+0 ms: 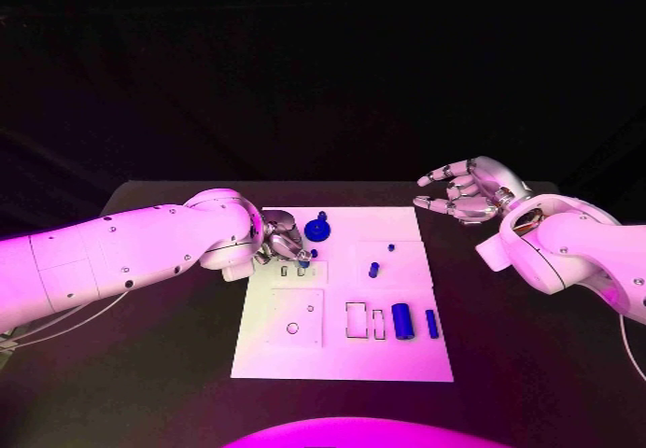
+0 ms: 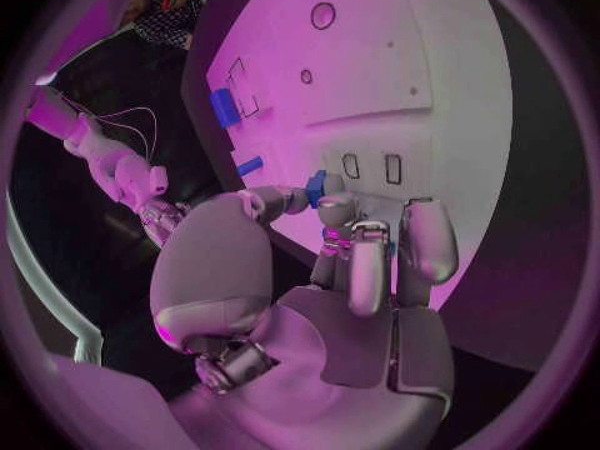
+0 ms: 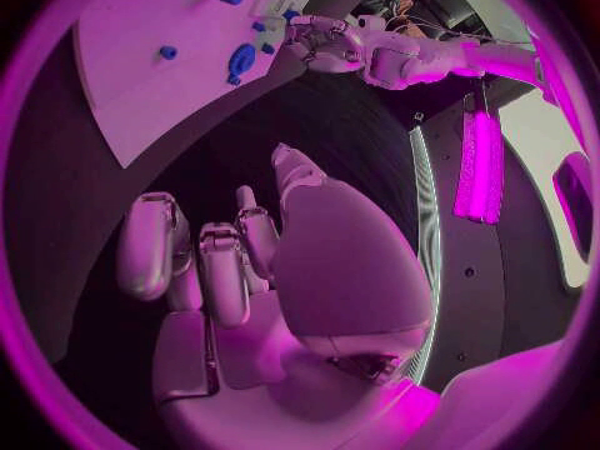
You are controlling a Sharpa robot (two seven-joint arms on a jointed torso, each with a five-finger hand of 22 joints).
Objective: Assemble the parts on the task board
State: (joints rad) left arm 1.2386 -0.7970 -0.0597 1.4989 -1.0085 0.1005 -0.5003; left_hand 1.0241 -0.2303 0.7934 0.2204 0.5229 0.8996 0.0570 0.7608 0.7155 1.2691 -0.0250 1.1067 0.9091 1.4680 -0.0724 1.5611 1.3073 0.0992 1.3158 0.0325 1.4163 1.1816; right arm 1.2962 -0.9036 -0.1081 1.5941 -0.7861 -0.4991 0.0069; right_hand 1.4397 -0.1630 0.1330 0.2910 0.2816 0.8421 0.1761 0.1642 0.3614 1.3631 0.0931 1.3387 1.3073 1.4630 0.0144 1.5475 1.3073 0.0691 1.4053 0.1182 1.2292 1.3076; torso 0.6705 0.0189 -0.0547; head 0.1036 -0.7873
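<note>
The left hand (image 1: 280, 238) pinches a small blue part (image 2: 315, 183) at its fingertips over the board (image 1: 404, 224), by the two small slots. The right hand (image 1: 465, 191) hovers off the board, fingers apart and holding nothing. The part looks light, rigid and probably slick, best gripped by its sides.

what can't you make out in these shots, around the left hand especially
- Head view: the left hand covers the task board edge, but its grip on the small blue part is visible.
- Left wrist view: the fingers hide most of that part; its shape is unclear.
- Head view: the blue pegs are too small to show fine detail.
- Right hand is open off the board.
</note>
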